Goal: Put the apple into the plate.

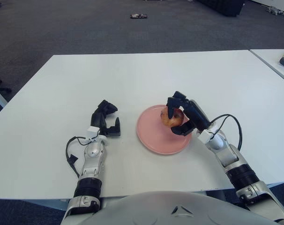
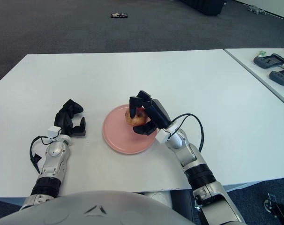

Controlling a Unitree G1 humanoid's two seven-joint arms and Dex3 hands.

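Observation:
A pink plate (image 1: 153,136) lies on the white table (image 1: 132,79), just right of centre. A reddish-yellow apple (image 1: 171,117) is over the plate's far right part, and I cannot tell whether it touches the plate. My right hand (image 1: 178,117) is shut on the apple, black fingers wrapped over its top and right side. The plate also shows in the right eye view (image 2: 118,137), with the apple (image 2: 135,117) and right hand (image 2: 143,116). My left hand (image 1: 106,119) is left of the plate, fingers relaxed and holding nothing.
A second white table (image 1: 273,61) stands at the right with dark devices (image 2: 273,61) on it. Dark carpet lies beyond the table, with a small object (image 1: 138,16) on the floor far back.

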